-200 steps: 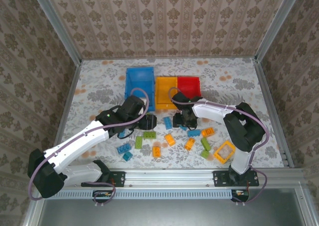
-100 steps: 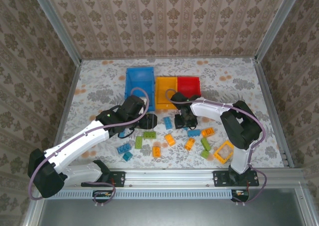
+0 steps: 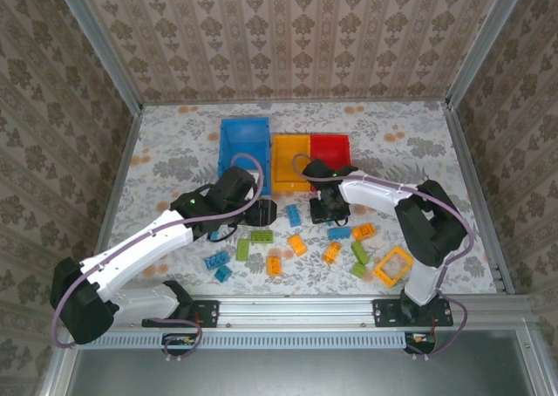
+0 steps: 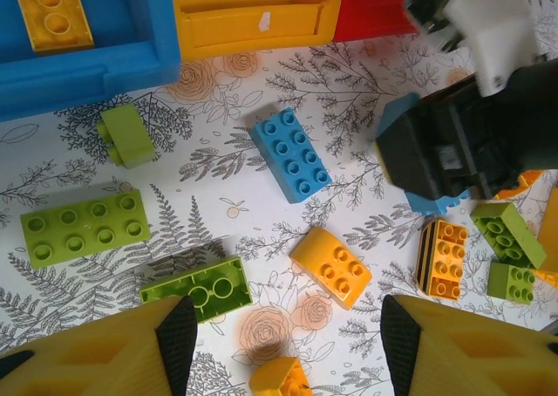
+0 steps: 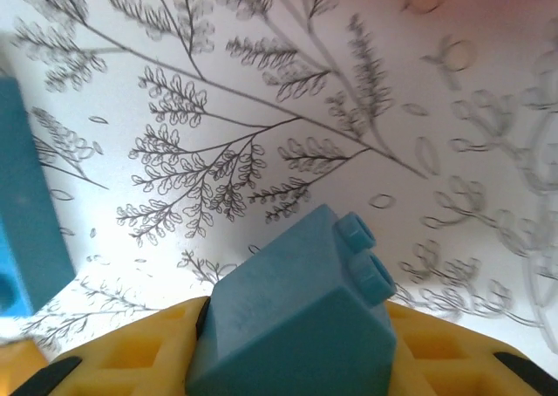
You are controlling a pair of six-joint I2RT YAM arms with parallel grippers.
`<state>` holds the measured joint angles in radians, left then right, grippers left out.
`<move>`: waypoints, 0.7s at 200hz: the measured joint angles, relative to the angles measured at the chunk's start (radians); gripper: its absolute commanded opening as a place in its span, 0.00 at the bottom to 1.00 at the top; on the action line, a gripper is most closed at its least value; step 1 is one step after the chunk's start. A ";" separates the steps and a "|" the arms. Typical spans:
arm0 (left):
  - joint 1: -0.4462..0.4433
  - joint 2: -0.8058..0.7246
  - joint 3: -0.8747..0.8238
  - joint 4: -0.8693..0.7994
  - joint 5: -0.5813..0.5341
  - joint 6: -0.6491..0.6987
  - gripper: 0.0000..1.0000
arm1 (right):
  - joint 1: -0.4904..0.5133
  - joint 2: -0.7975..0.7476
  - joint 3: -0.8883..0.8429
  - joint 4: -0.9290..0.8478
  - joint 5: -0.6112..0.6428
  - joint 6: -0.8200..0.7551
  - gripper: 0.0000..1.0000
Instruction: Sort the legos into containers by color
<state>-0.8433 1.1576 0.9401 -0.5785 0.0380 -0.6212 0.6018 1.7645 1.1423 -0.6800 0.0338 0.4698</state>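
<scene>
- Flower-printed bench (image 3: 174,160), walled in by patterned paper, carries three containers in a row at upper centre of the top view.
- Yellow fingers (image 5: 122,365) of the right gripper (image 3: 330,207) are clamped on a blue lego (image 5: 292,317), its studs toward the wrist frame's right.
- From that gripper the blue container (image 3: 243,141) lies up and left, past the yellow container (image 3: 290,159); the carry must cross it.
- Nearer the blue container, the left gripper (image 4: 286,331) hovers over loose legos with its fingers apart.

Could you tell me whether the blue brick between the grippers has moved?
No; the blue brick stays put just in front of the yellow bin.
</scene>
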 measured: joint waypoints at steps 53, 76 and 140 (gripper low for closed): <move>-0.027 0.023 0.118 -0.002 -0.005 0.021 0.60 | -0.094 -0.127 0.050 -0.005 0.022 -0.008 0.33; -0.032 0.047 0.179 0.003 -0.008 0.043 0.61 | -0.133 -0.064 0.142 -0.001 0.024 -0.023 0.33; -0.051 0.116 0.213 0.003 -0.007 0.080 0.61 | -0.188 0.151 0.308 0.021 0.026 -0.030 0.45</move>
<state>-0.8940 1.2732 1.1534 -0.5755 0.0307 -0.5411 0.4141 1.9160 1.4502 -0.6586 0.0601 0.4397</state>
